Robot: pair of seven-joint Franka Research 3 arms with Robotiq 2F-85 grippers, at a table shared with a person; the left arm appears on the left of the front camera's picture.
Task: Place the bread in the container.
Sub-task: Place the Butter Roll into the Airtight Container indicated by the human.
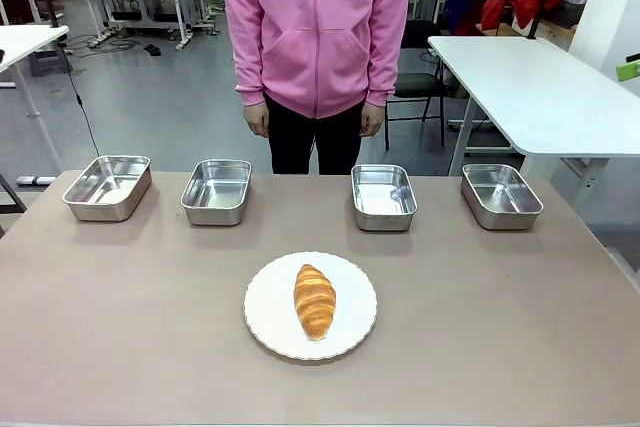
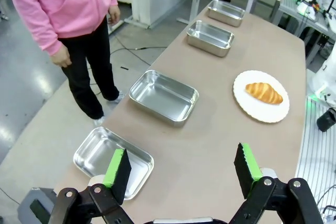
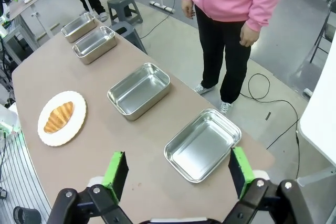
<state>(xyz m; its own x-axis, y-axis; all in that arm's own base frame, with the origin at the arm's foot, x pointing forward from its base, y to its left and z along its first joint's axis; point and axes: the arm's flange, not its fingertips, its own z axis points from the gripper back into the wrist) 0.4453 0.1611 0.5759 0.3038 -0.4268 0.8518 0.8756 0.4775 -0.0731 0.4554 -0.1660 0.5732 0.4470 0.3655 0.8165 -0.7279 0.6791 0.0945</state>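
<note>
One bread [image 1: 314, 300], on plate [image 1: 265, 309], lengthwise near-to-far

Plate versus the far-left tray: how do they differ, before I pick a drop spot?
The plate is round, white and nearly flat; the left tray is rectangular, shiny steel, with raised walls. The plate holds the croissant; the left tray is empty. The plate sits mid-table on the robot's side; the left tray stands along the far edge, towards the person. Both rest flat on the table, untouched.
</note>
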